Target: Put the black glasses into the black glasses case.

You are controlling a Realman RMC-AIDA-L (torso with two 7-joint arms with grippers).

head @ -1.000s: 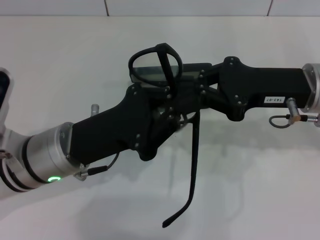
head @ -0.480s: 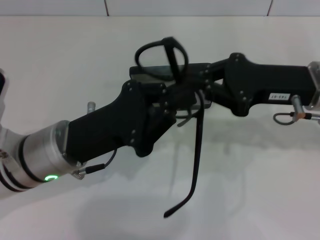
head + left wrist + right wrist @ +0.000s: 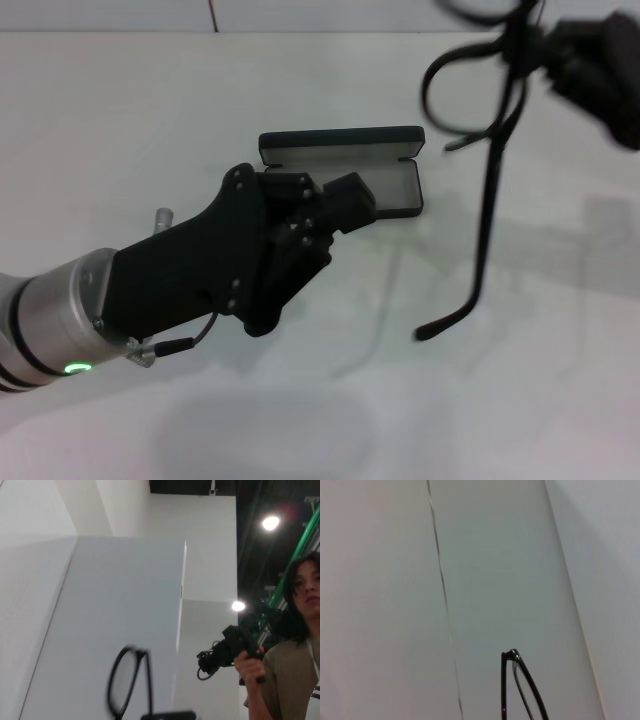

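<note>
The black glasses [image 3: 487,220] hang in the air at the top right, one temple arm dangling down over the table. My right gripper [image 3: 535,45] is shut on their frame near the hinge, high and to the right of the case. The glasses also show in the left wrist view [image 3: 125,680] and the right wrist view [image 3: 520,690]. The black glasses case [image 3: 340,136] lies open on the table, grey lining up. My left gripper [image 3: 335,205] is shut and empty, just in front of the case and covering its near left part.
The white table [image 3: 120,120] spreads all around the case, with a white wall along its far edge. In the left wrist view a person [image 3: 295,645] stands beyond the table holding a black device.
The left gripper has stayed shut and barely moved. The right gripper has carried the glasses up and to the right, uncovering the open case.
</note>
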